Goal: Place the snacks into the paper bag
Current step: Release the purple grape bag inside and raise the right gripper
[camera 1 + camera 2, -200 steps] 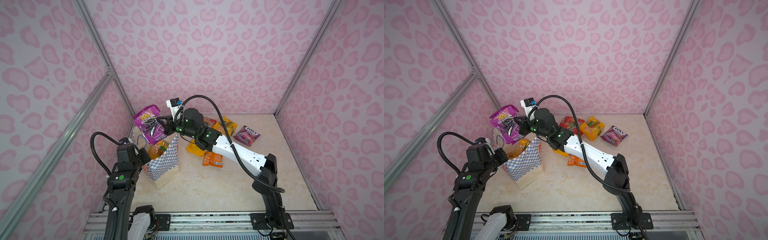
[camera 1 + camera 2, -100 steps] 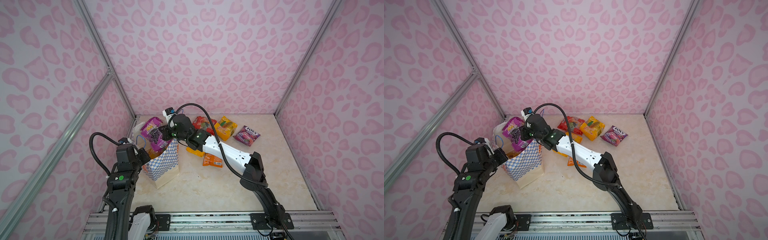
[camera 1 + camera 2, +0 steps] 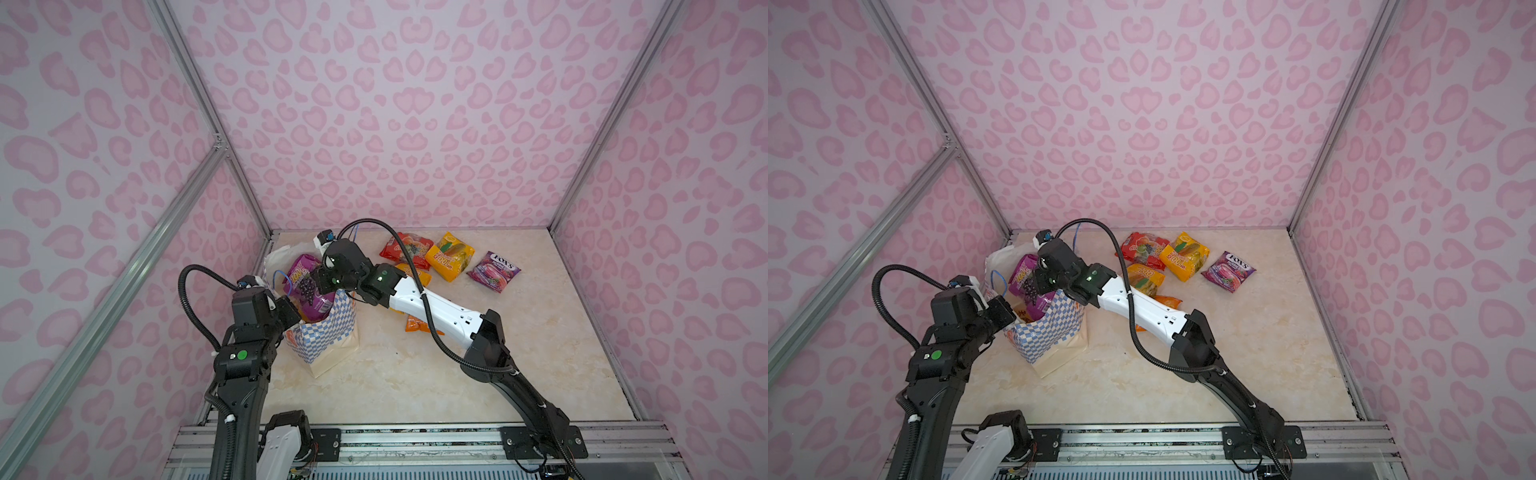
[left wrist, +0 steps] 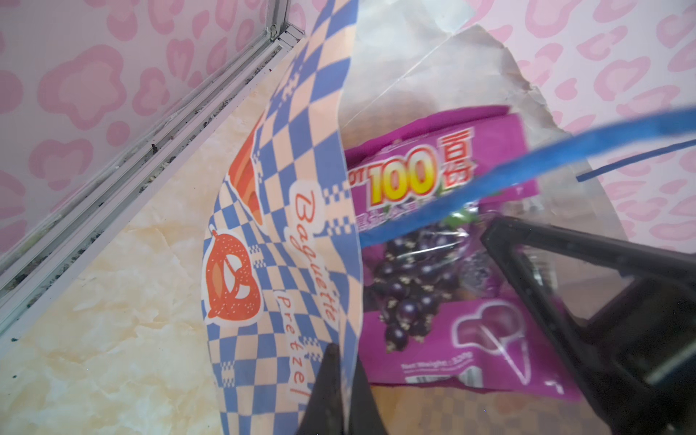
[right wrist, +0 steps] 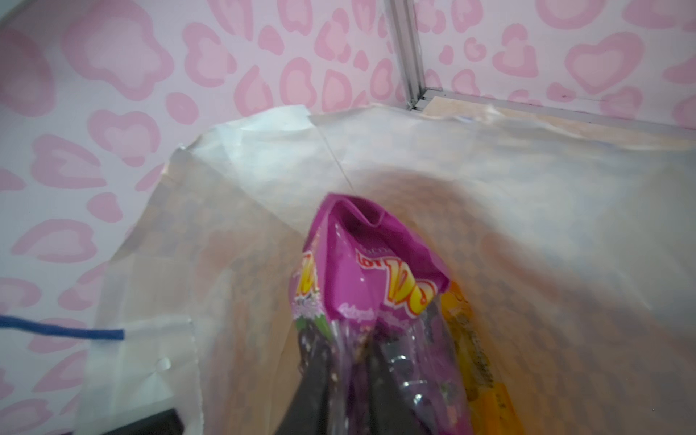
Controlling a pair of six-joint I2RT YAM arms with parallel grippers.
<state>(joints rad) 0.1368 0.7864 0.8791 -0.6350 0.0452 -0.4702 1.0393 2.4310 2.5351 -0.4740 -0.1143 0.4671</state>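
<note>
Blur smears the right wrist view: the grape packet (image 5: 361,263) lies between the two dark fingers of the right gripper (image 5: 346,365), but I cannot tell whether they pinch it or stand slack. The right arm (image 3: 436,307) partly covers an orange packet (image 3: 423,275) on its far side and a second orange packet (image 3: 413,325) nearer. An orange-yellow packet (image 5: 467,339) deeper in the bag is hard to make out. The left gripper (image 4: 344,380) is cut off at the frame edge. Its fingers are clamped on the near-left rim of the paper bag (image 3: 328,334).

The bag stands upright on the left of the table (image 3: 415,374) with its mouth open. It is white inside, with blue checks and an orange pretzel outside, and has blue cord handles. The glossy purple grape packet stands in the mouth with its top sticking out.

Its print reads "100". The bag reads "Baguette" and "Pretzel". "FOX'S" marks the small purple packet (image 3: 493,271), far right beside a yellow packet (image 3: 449,255) and a red packet (image 3: 399,249).
</note>
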